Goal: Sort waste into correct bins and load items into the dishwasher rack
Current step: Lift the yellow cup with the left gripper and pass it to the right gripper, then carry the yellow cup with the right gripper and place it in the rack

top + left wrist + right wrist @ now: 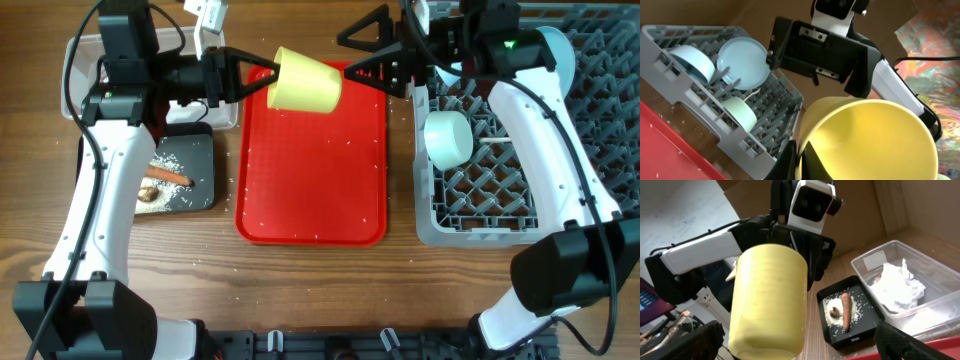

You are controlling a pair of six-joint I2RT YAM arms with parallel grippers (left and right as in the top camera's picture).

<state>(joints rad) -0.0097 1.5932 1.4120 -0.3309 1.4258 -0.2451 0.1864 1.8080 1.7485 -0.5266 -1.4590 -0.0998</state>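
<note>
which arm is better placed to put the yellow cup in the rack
Probably right: the left gripper holds the yellow cup over the red tray, but the rack sits on the right side, and the open right gripper faces the cup.

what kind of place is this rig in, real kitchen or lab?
Probably a lab bench staged as kitchen cleanup, not a real kitchen: grey dishwasher rack, red tray and black scrap bin laid out on a wooden table, with what looks like a scribbled whiteboard behind.
</note>
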